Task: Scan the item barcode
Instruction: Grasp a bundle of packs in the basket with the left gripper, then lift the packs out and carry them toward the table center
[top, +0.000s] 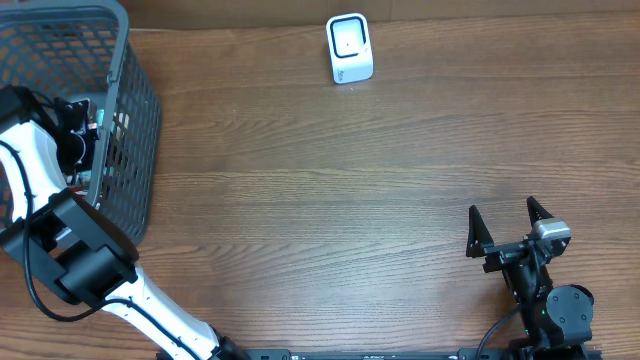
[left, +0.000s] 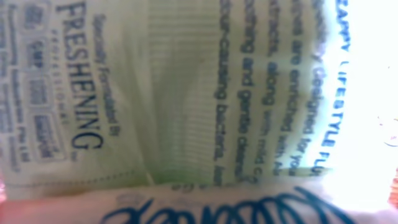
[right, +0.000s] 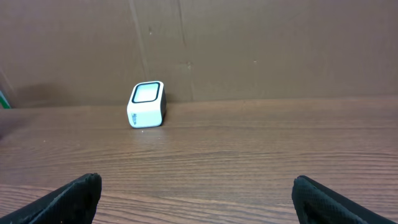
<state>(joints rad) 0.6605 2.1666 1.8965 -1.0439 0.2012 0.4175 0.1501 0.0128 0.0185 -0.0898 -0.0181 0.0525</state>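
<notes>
Overhead looks down; right wrist, low, shares the scanner (top: 350, 48) (right: 147, 104); left wrist hugs packaging (left: 186, 93).

Grey mesh basket (top: 141, 125), white scanner (top: 350, 48), pale green blue-lettered packet (left: 180, 93)

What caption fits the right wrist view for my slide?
Right gripper open and empty over the brown wooden table, facing the small white box-shaped scanner at the cardboard back wall.

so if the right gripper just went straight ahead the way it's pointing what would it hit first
Probably the brown cardboard back wall; only bare wooden table lies before the open right gripper. The small white box-shaped scanner sits left of its line, likely missed, though depth is unclear.
</notes>
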